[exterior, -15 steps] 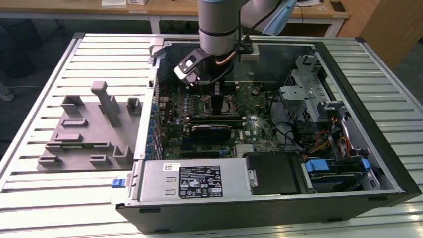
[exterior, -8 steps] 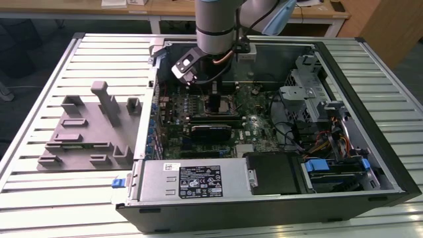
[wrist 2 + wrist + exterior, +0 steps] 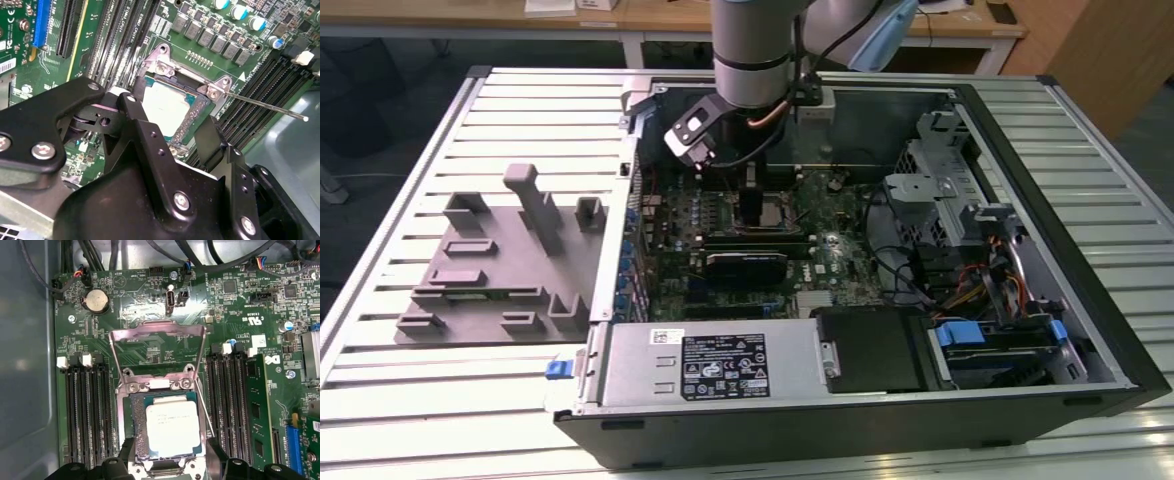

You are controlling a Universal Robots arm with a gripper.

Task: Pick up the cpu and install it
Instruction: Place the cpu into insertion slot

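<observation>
Cpu: the cpu (image 3: 172,429) lies flat in the motherboard socket, silver plate up; in the second wrist view (image 3: 167,107) it shows at a slant, with its green rim inside the dark socket frame.
Gripper: in the first wrist view the gripper (image 3: 171,459) has its two black fingers (image 3: 126,462) spread, one just beside each of two opposite edges of the cpu.
Grip: the second wrist view seems to show a strip of socket frame between each fingertip and the chip, so the tips look to be off it, though the angle is poor.
Load plate: the load plate (image 3: 155,329) stands swung up from the socket, as the first wrist view shows.
Lever: the thin lever (image 3: 265,105) juts out sideways, free of its catch.
Memory slots: black memory slots (image 3: 87,410) flank the socket on both sides.
Wider scene: in the exterior view the arm reaches down into the open computer case (image 3: 1107,330), which lies on a slatted table (image 3: 400,380).
Tray: a grey fixture tray (image 3: 494,260) sits on the table at the exterior view's left, well apart from the gripper (image 3: 754,195).
</observation>
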